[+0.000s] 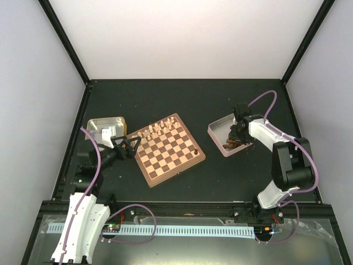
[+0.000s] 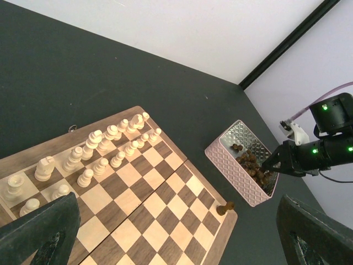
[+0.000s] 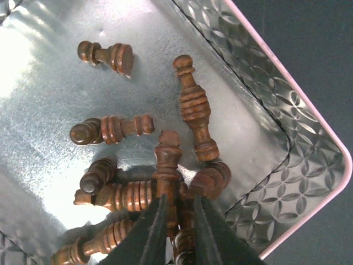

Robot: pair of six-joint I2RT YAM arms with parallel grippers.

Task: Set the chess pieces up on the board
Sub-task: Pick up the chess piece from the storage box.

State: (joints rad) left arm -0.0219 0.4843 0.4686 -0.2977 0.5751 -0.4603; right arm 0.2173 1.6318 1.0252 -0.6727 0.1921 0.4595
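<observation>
Left arm (image 1: pixel 98 160) stretched low from the near-left base, wrist level beside the board's left corner; left jaws spread wide, nothing between them

Far left, just beyond that wrist: shallow metal tin (image 1: pixel 105 128), plain silver floor

Mid desk (image 1: pixel 220 102), matte black: the board (image 1: pixel 177 174), wooden, chequered pale and brown with a reddish rim, turned corner-on to the arms. Cream chess pieces (image 1: pixel 159 129), turned wood, stand in two rows along its far-left edge. Lone dark pawn (image 2: pixel 223 208) upright on a square by the right corner

Right of the board, apart from it: pink-sided tin (image 3: pixel 309 113), embossed diamond pattern on its shiny inner wall, smooth floor. Dark chess pieces (image 3: pixel 113 128), glossy brown and ringed, lie loose in it, heaped at one corner

Right arm (image 1: pixel 287 165) folds up from the near-right base and angles down into that tin; right jaws narrow, slightly open over the heap
</observation>
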